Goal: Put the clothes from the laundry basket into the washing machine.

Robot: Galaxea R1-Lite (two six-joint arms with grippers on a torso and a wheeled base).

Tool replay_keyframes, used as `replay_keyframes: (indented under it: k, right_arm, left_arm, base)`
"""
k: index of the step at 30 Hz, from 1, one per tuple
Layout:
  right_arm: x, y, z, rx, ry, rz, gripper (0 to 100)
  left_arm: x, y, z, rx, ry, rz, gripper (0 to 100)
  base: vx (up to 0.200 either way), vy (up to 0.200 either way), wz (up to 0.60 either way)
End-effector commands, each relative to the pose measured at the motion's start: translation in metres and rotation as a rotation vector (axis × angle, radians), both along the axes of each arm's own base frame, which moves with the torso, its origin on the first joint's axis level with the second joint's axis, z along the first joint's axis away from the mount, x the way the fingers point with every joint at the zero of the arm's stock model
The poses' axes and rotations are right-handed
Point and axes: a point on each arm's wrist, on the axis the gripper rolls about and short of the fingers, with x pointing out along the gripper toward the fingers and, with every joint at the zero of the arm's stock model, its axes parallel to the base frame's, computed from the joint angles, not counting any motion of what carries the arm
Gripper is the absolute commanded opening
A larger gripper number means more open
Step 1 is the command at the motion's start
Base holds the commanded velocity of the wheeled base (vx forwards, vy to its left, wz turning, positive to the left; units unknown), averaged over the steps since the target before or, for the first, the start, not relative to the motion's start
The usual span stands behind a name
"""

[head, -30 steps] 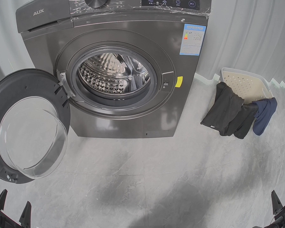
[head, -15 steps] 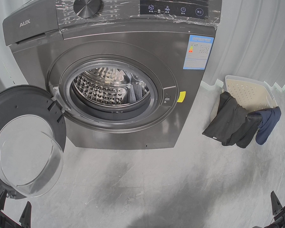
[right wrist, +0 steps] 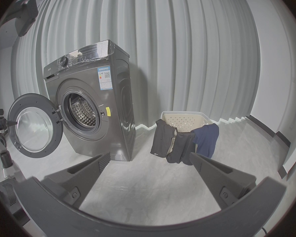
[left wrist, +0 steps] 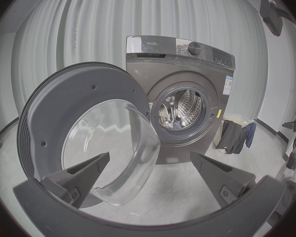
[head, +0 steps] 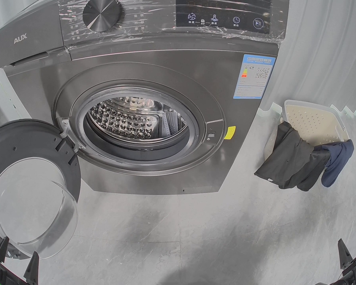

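Black cloth makes up most of the load. The black garments (head: 292, 161) hang side by side over the near rim of the pale plastic laundry basket (head: 316, 108) and down its outer wall. A navy blue garment (head: 338, 160) is draped over the same rim, touching them on the side away from the washer. Behind the clothes the basket's perforated beige inside faces the head camera.

The basket stands on the floor just beside the dark grey front-loading washing machine (head: 146, 60), on the robot's right of it and close to the curtain. The machine's round door (head: 31, 179), with its clear bowl-shaped window, is swung fully open toward the robot's left. This leaves the perforated steel drum (head: 134, 119) exposed. Clear plastic wrap covers the control panel and its round metal dial (head: 101, 13). A blue label (head: 253, 76) and a small yellow sticker (head: 230, 132) sit on the front panel to the right of the opening.

The left gripper (head: 16, 254) sits low at the near left, just in front of the open door, with its fingers spread wide and nothing between them. The right gripper (head: 354, 244) sits low at the near right, well apart from the basket, and is likewise spread wide and empty.

Underfoot is a light grey marbled floor (head: 225, 226). A white pleated curtain (head: 324, 40) hangs behind the machine and the basket.
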Motion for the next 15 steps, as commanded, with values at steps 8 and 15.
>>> replay_keyframes:
  k: [8,15]
  right_arm:
    - [0.0003,0.0,-0.0043,-0.001,0.005,0.001,100]
    - [0.0003,0.0,-0.0043,-0.001,0.005,0.001,100]
  left_arm:
    - [-0.0001,0.0,-0.005,0.0,0.001,-0.001,100]
    - [-0.0001,0.0,-0.005,-0.003,0.001,-0.001,100]
  base:
    - [0.0,-0.2,0.0]
    - [0.0,-0.2,0.0]
